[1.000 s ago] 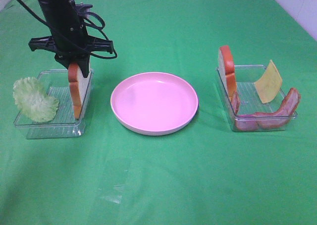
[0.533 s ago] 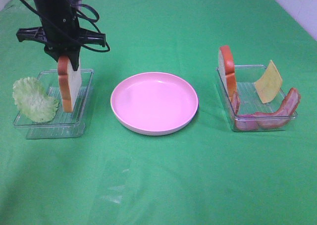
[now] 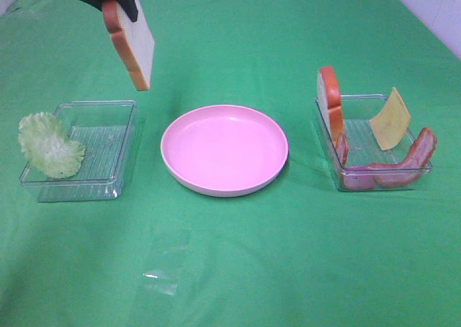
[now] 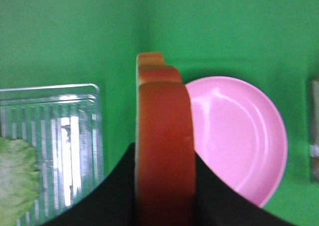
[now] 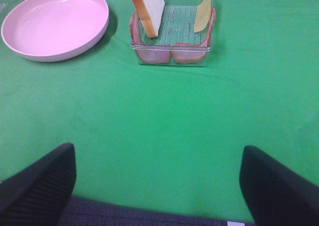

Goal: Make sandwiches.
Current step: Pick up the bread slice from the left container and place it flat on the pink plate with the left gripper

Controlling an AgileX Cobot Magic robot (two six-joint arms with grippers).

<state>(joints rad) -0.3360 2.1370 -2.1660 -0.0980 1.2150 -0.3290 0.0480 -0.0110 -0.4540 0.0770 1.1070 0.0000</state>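
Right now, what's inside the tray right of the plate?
A bread slice stands on edge at the tray's left end, a cheese square leans at the back, and bacon strips line the front and right. The strips overlap, hiding their count.

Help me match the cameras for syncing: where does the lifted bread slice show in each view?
Exterior high: the lifted bread slice hangs at upper left, above the left tray.
Left wrist: it fills the middle, close up, crust edge-on between the jaws.
Right wrist: not in it; the second bread slice stands in the right tray.
Shared landmark: the pink plate.
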